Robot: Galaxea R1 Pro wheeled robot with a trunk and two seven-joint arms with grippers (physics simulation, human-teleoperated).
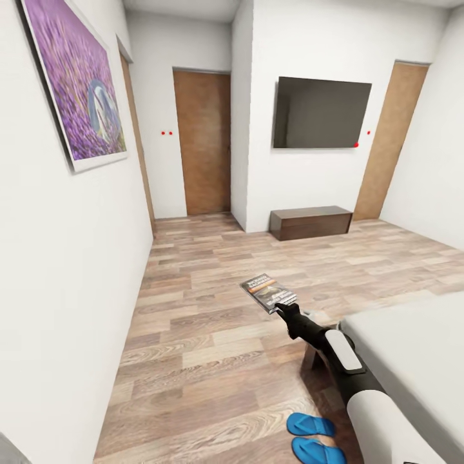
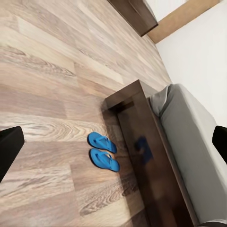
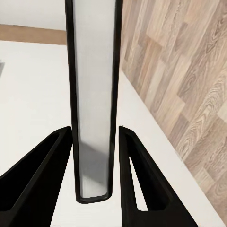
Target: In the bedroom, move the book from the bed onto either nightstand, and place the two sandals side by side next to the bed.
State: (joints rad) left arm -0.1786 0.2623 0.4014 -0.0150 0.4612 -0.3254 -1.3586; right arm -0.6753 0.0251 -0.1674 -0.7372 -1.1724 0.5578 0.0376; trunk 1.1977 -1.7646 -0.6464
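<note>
The bedroom has white walls and a wood-plank floor (image 1: 212,303). Seen from the bed (image 1: 419,348), a TV (image 1: 321,113) hangs on the far wall above a low bench (image 1: 310,222), with 1 brown door (image 1: 203,143) on each side of that wall, and a purple picture (image 1: 80,80) is on the wall across the open floor.

The right gripper (image 1: 281,303) reaches out from beside the corner of the bed and holds the book (image 1: 268,292) in the air over the floor, not over the mattress. In the right wrist view the 2 fingers (image 3: 45,175) press on both covers of the book (image 3: 92,99), which stands on its edge between them. The left gripper (image 2: 113,142) has its jaws spread wide and they hold nothing; below it, the 2 sandals (image 2: 103,151) lie side by side on the floor, just beside the dark bed frame (image 2: 142,137).

The sandals look already placed, so I judge that only the book remains. No nightstand is visible here, so the robot must probably turn first. The risk is that the thin book, gripped only near 1 end, slips or swings during the turn, or that the base runs over the sandals, which are near it. The floor away from the bed is wide and free; the bed corner is the nearest edge to avoid.
</note>
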